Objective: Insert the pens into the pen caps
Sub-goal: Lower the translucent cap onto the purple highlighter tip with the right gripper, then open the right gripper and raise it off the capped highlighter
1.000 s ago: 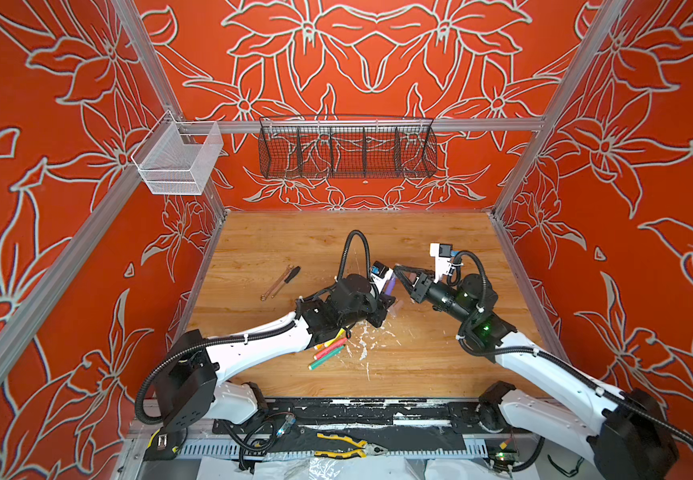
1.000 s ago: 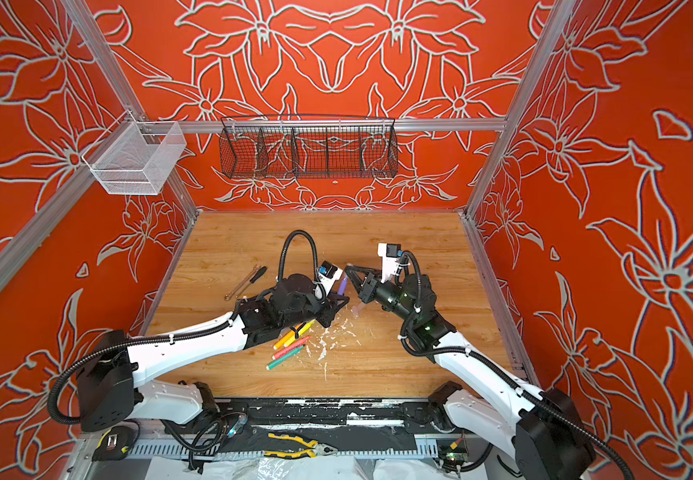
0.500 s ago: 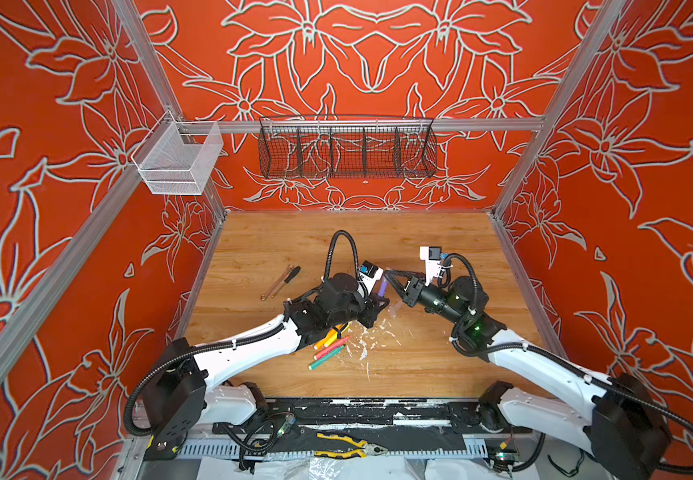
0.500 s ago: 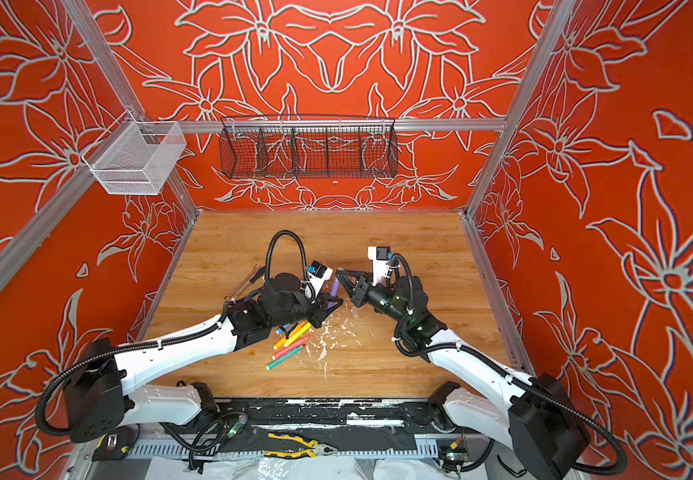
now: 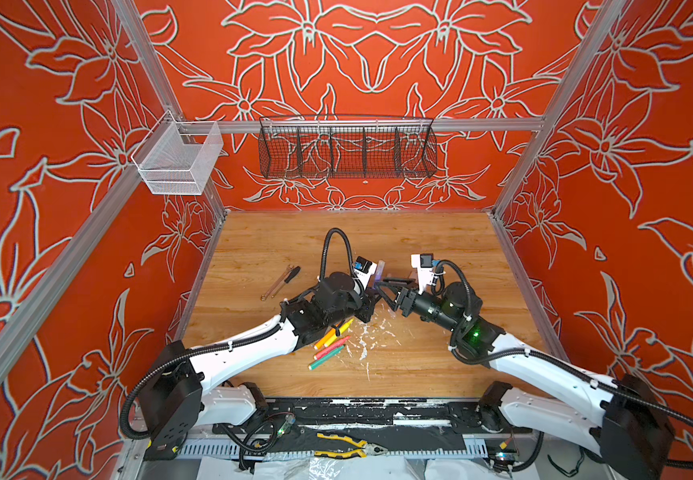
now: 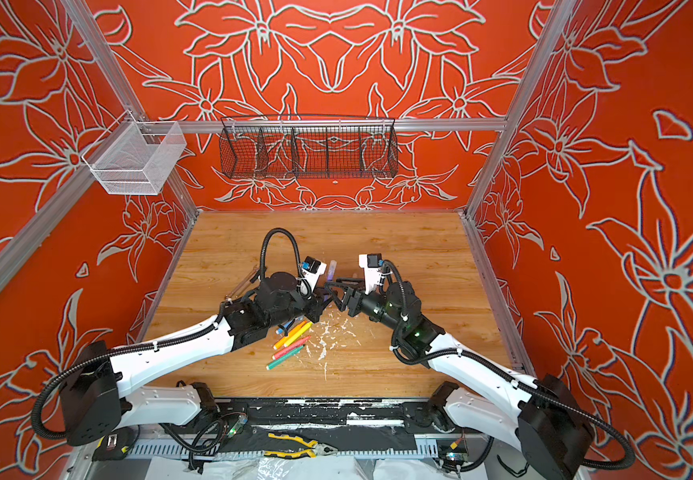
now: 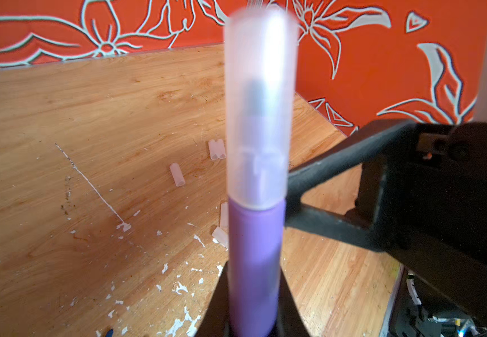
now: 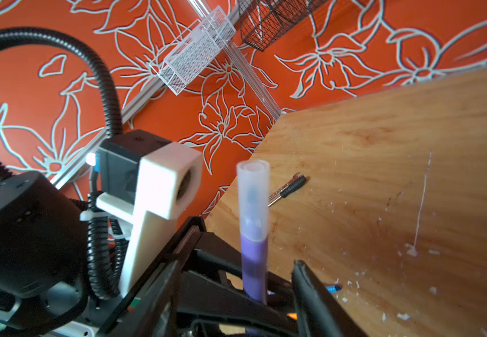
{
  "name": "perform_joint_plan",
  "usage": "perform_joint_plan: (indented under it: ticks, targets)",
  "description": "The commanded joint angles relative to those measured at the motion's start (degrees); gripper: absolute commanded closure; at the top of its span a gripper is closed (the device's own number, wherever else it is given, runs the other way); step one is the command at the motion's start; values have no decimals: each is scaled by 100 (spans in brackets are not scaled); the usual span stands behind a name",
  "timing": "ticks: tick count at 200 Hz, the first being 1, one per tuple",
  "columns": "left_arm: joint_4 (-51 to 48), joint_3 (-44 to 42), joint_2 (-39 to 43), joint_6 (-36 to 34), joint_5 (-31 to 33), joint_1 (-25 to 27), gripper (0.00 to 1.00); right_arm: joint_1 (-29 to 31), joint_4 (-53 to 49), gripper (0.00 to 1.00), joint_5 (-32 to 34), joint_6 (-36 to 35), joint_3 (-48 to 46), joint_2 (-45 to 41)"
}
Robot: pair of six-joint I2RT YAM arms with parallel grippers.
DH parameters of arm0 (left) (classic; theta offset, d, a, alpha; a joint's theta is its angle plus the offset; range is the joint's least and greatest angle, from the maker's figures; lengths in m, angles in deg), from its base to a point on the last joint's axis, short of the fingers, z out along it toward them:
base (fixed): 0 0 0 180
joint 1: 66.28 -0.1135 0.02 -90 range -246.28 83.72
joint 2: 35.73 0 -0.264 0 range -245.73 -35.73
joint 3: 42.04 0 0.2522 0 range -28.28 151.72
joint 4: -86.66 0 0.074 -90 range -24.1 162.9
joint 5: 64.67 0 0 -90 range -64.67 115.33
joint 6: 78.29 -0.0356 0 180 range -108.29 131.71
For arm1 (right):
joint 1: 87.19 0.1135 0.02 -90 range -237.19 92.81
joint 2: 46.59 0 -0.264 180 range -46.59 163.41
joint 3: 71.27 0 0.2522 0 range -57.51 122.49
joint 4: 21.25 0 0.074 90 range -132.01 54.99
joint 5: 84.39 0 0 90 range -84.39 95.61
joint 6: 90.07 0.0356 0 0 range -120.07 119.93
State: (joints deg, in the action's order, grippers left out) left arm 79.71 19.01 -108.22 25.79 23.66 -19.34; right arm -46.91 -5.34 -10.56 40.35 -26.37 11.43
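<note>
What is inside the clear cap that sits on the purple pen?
Inside the clear cap sits the front of the purple pen: a pale neck and a dark point, dim through the frosted wall. Its fine shape is too blurred to tell.

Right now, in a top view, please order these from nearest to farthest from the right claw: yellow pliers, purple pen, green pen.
1. The purple pen: right at the open jaws of the right claw, mid-scene.
2. The green pen: lying flat, nearer the front, to the left.
3. The yellow pliers: at the very front edge of the view.
</note>
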Motion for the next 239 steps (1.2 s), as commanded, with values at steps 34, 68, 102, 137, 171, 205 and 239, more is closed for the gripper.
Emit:
perform_joint_plan:
  ticks: [34, 68, 102, 137, 171, 205, 239]
  targets:
    - [452, -428, 655, -285, 624, -12, 100, 32, -1438, 17, 572, -147, 200, -1199]
    - [704, -677, 940, -402, 696, -9, 100, 33, -2696, 5, 997, -275, 832, -1464]
    - [665, -756, 1173, -572, 688, -9, 100, 32, -3352, 2, 980, -340, 1839, -835]
    - [642, -703, 1185, -591, 494, -9, 100, 26, -3417, 11, 650, -490, 2534, -91]
    - [582, -643, 1132, -557, 392, -9, 100, 32, -3020, 15, 432, -570, 2434, 43]
    - [524, -598, 1140, -508, 290, -9, 100, 33, -2810, 20, 318, -442, 2324, 213]
    - [455, -537, 1064, -503, 319, -9, 100, 41, -2600, 26, 184, -300, 2339, 322]
